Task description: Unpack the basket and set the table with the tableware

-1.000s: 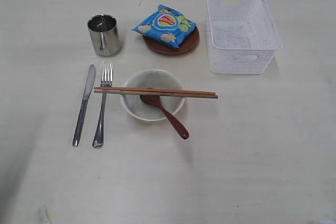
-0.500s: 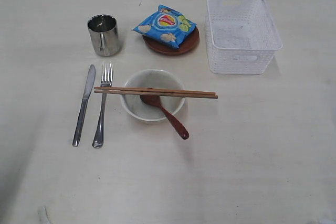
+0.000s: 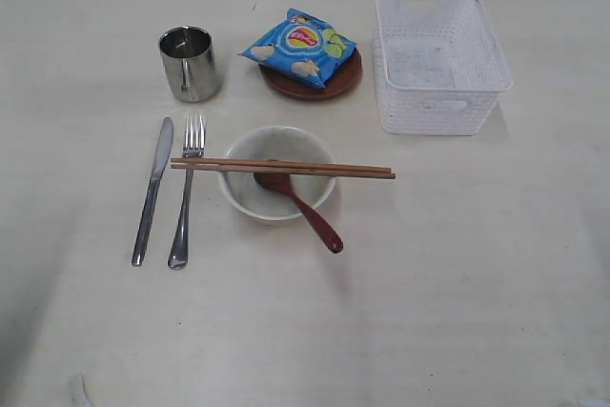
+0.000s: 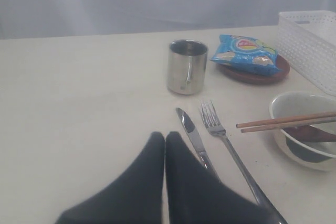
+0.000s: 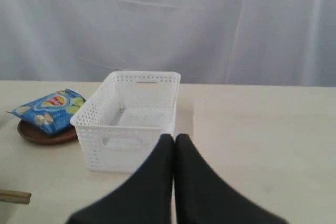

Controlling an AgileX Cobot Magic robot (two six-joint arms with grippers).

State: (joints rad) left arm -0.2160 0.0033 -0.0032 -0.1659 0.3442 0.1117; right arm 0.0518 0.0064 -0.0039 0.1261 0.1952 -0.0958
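The white basket point(image 3: 438, 56) stands empty at the back right of the cream table point(image 3: 477, 264). A steel cup point(image 3: 190, 63) is back left; beside it a brown plate point(image 3: 315, 83) carries the blue chips bag point(image 3: 300, 47). The knife point(image 3: 152, 188) and fork point(image 3: 185, 193) lie left of the off-white bowl point(image 3: 276, 173). Two chopsticks point(image 3: 286, 168) rest across the bowl's rim, and the red-brown spoon point(image 3: 300, 205) leans in it. My left gripper point(image 4: 165, 136) is shut and empty, high over the table. My right gripper point(image 5: 174, 137) is shut and empty, in front of the basket point(image 5: 131, 119). Neither gripper appears in the exterior view.
A pale curtain hangs behind the table's far edge. Bare tabletop point(image 3: 457, 312) stretches across the front and to the right of the bowl.
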